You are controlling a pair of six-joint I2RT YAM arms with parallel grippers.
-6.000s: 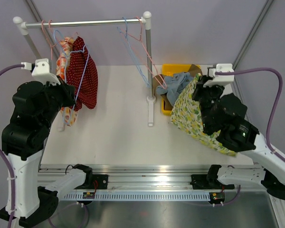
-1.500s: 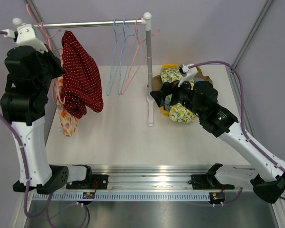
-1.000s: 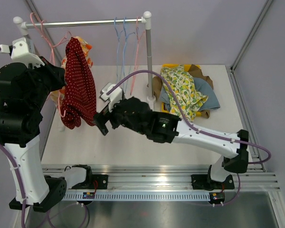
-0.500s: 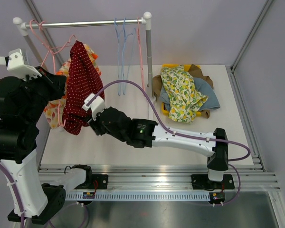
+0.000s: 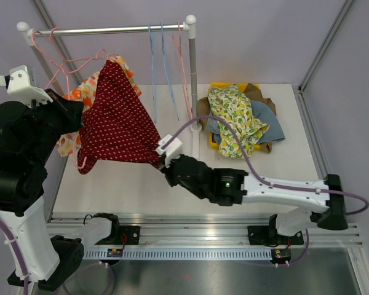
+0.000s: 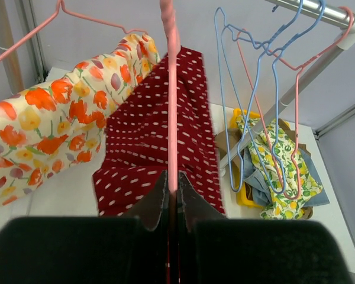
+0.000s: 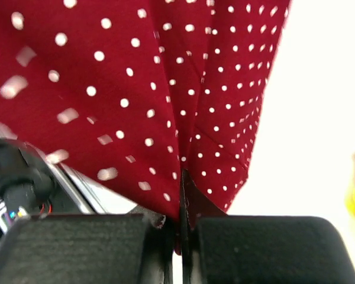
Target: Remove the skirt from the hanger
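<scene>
Top external: pinches the skirt (image 5: 117, 120) at its lower corner with the right gripper (image 5: 163, 161), jaws closed tight on the cloth, near the centre, above the table (image 5: 129, 184). Holds the skirt stretched wide from there up towards 10 o'clock. Left wrist: clamps the pink hanger (image 6: 171, 89) wire in the left gripper (image 6: 172, 183), fingers pressed together around it, skirt just behind the wire. Shows a floral garment (image 6: 41, 124) at 9 o'clock, blue hangers (image 5: 152, 61) on the rail (image 5: 111, 29) at 12 o'clock, and a clothes pile (image 5: 240, 120) at 2 o'clock.
</scene>
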